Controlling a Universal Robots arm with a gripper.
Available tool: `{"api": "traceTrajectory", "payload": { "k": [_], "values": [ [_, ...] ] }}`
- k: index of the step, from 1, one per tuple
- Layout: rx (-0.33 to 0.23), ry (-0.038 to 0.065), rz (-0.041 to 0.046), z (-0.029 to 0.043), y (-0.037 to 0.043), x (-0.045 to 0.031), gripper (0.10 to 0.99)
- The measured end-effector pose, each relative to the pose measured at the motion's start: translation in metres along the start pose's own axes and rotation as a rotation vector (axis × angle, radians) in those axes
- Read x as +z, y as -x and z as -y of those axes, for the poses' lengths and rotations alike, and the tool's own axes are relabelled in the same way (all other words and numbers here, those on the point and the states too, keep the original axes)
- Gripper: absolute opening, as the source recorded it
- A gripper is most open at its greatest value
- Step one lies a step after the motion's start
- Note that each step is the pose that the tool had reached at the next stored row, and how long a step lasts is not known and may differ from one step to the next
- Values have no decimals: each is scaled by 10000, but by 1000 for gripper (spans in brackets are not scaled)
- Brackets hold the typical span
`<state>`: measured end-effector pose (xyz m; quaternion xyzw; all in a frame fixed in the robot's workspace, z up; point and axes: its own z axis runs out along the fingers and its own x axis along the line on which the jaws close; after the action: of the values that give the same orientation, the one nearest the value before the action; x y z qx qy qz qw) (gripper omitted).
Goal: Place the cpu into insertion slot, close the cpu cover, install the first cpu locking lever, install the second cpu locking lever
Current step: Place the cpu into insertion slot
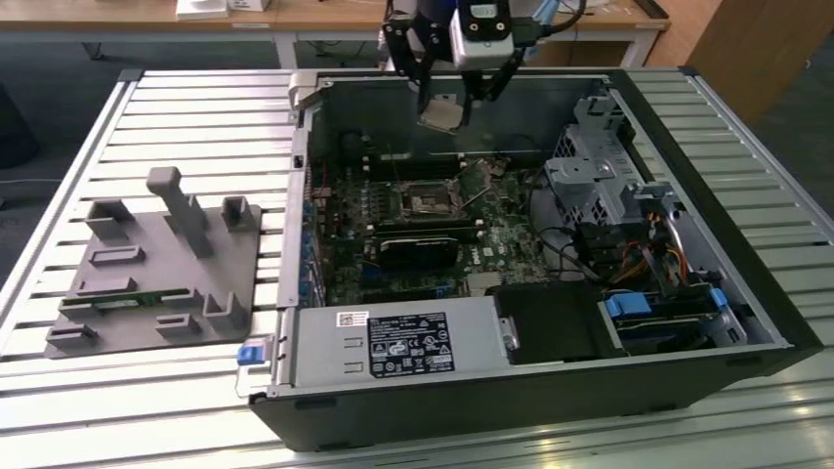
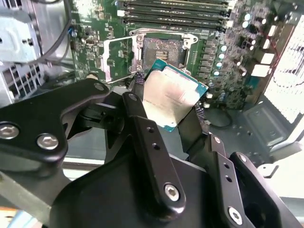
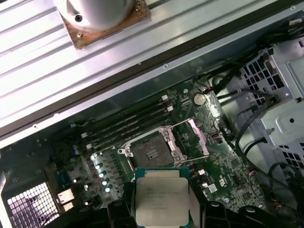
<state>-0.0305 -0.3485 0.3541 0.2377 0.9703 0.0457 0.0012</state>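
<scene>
End effector first: its two black fingers are closed on opposite edges of the cpu, a small flat square chip with a pale silvery-grey metal top and a thin green border. I see the chip held clear of everything, tilted a little, with its metal face towards both wrist cameras. In the exterior view the end effector hangs above the far part of the open computer case, and the chip sits at its tip, well above the board.

Below the chip in the first wrist view lies the insertion slot, a small square dark socket with a thin silver rim, its contact field bare. The cpu cover, a thin silver metal frame with a square window, is swung open to one side of that socket. Just beyond the socket run the long black memory slots.

All of this sits on the green circuit board inside the black case, which lies on its side on the slatted metal bench. On the exterior view's left a grey moulded fixture plate with upright posts rests on the bench, apart from the case.
</scene>
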Motion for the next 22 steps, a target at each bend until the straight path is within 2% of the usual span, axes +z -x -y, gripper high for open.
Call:
{"api": "traceTrajectory", "payload": {
  "k": [12,22],
  "values": [
    [1631,35,153,6,-4,44,537],
    [3358,68,311,12,-3,108,537]
  ]
}}
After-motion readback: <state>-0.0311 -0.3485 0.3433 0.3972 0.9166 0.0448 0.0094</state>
